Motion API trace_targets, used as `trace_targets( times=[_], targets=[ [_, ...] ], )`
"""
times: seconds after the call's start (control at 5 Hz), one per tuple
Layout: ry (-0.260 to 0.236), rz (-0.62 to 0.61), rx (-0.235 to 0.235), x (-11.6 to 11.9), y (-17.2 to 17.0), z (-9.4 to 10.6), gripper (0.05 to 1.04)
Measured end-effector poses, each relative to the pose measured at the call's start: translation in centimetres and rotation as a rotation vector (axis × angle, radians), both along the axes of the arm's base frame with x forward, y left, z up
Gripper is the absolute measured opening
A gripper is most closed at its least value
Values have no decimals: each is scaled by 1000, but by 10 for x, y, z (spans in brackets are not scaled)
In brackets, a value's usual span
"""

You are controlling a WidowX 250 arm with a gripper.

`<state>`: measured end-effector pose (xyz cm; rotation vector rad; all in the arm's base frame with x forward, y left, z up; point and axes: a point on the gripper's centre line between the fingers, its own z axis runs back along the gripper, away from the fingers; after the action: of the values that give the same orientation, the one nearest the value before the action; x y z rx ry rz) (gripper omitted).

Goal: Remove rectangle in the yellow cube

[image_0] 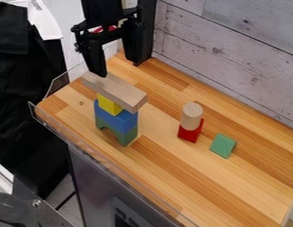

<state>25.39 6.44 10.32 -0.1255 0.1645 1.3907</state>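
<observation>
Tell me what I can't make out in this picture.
All in the camera view:
- Yellow block's top: hidden by the wooden plank.
- Red block's top: hidden by the wooden cylinder.
- Arm's upper part: cut off by the top edge.
- Green arch's back: turned away.

camera view | high above counter point(232, 190) | faces slantwise down, plank wall point(238, 57) upper right | middle distance

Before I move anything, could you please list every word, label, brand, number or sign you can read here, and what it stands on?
No text can be read with certainty.
Grey cabinet front: pale marks near the bottom edge, possibly characters, too small and cut off to read.
Wooden plank, yellow block: no lettering that I can see.
</observation>
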Motion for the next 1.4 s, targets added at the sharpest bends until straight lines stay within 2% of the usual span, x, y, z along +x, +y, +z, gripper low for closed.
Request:
trace_targets(
  times=[0.4, 0.6, 1.0, 1.4],
  targets=[
    [4, -2, 4, -10, -1, -1, 999],
    [29, -1, 8, -16, -2, -7, 999],
    [-2, 21, 29, -23, -7, -8, 999],
    [-19, 37, 22, -17, -7, -14, 999]
  ],
)
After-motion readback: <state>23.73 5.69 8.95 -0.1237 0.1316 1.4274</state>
